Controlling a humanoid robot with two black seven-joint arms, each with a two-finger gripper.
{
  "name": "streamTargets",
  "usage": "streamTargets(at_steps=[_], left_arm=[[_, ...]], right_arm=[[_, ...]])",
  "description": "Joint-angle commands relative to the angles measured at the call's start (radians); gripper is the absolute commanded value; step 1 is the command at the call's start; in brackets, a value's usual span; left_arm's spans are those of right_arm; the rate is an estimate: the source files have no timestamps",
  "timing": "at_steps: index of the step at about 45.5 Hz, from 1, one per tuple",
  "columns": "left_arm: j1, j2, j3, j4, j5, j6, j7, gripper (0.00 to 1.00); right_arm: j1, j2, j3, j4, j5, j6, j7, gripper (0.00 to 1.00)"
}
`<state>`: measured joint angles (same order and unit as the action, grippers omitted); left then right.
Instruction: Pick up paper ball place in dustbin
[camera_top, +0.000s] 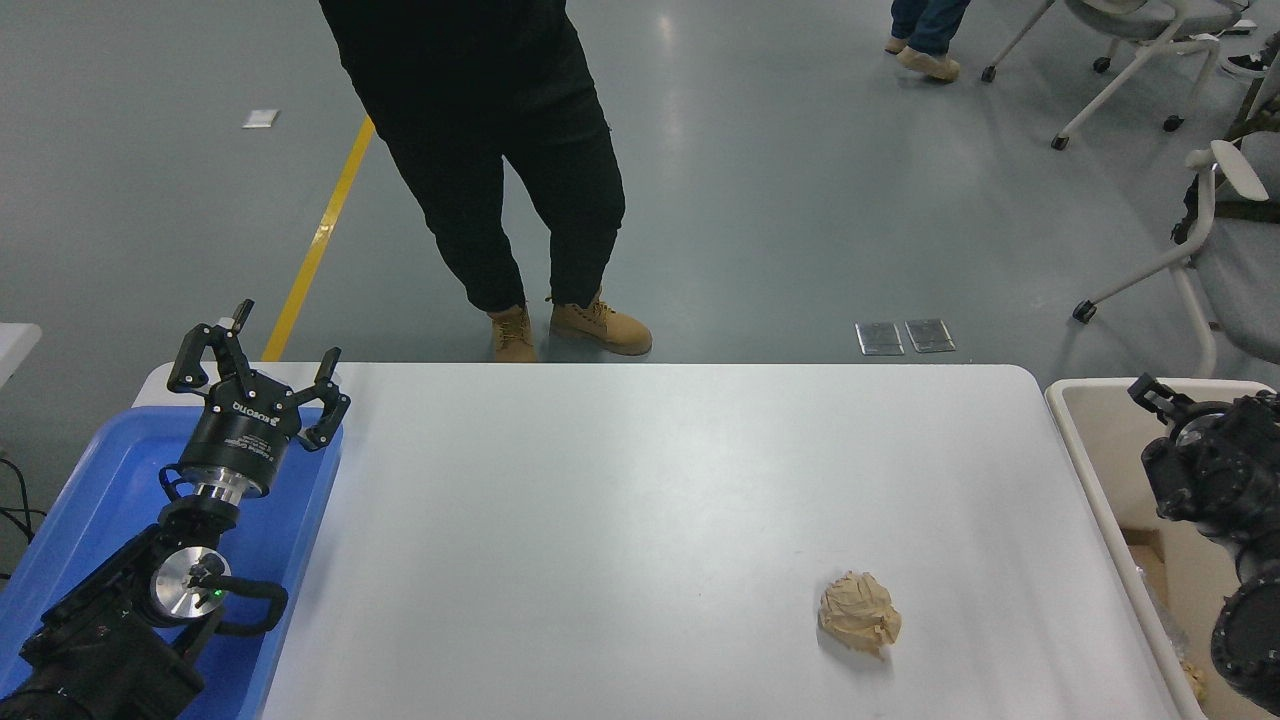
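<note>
The paper ball (860, 625) lies free on the worktop (640, 520), near its front right. Bring your right gripper (1165, 405) off the dustbin (1085, 470), descend from above, and close across the wad's middle. I cannot tell how wide that gripper stands. The left gripper (258, 377) is parked spread wide, empty, over the blue tray (90, 480).

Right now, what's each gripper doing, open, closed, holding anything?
Left gripper: open, empty, parked over the blue tray.
Right gripper: over the dustbin, state cannot be told.
</note>
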<state>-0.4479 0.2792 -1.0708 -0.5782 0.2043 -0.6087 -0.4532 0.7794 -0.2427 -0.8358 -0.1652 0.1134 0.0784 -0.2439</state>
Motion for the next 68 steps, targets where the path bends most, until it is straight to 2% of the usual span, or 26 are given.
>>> streamTargets(at_steps=[1, 26, 31, 39, 43, 53, 68], left_arm=[[0.000, 0.000, -0.001, 0.000, 0.000, 0.000, -0.001, 0.98], [0.000, 0.000, -0.001, 0.000, 0.000, 0.000, 0.001, 0.98], [0.000, 0.002, 0.000, 0.000, 0.000, 0.000, 0.001, 0.98], [0.000, 0.000, 0.000, 0.000, 0.000, 0.000, -0.001, 0.98], [0.000, 0.000, 0.000, 0.000, 0.000, 0.000, 0.001, 0.98], [0.000, 0.000, -0.001, 0.000, 0.000, 0.000, 0.001, 0.98], [0.000, 0.000, 0.000, 0.000, 0.000, 0.000, 0.001, 0.98]], right_arm=[[0.009, -0.001, 0.000, 0.000, 0.000, 0.001, 0.000, 1.00], [0.135, -0.023, -0.016, 0.085, 0.002, 0.014, 0.002, 1.00], [0.242, -0.124, -0.037, 0.217, 0.000, 0.017, 0.005, 1.00], [0.539, -0.297, -0.127, 0.607, -0.003, 0.020, 0.008, 1.00], [0.690, -0.340, -0.152, 0.780, -0.018, 0.027, 0.008, 1.00], [0.981, -0.337, -0.256, 1.029, -0.049, 0.098, 0.008, 1.00], [1.291, -0.296, -0.247, 1.279, -0.120, 0.331, 0.008, 1.00]])
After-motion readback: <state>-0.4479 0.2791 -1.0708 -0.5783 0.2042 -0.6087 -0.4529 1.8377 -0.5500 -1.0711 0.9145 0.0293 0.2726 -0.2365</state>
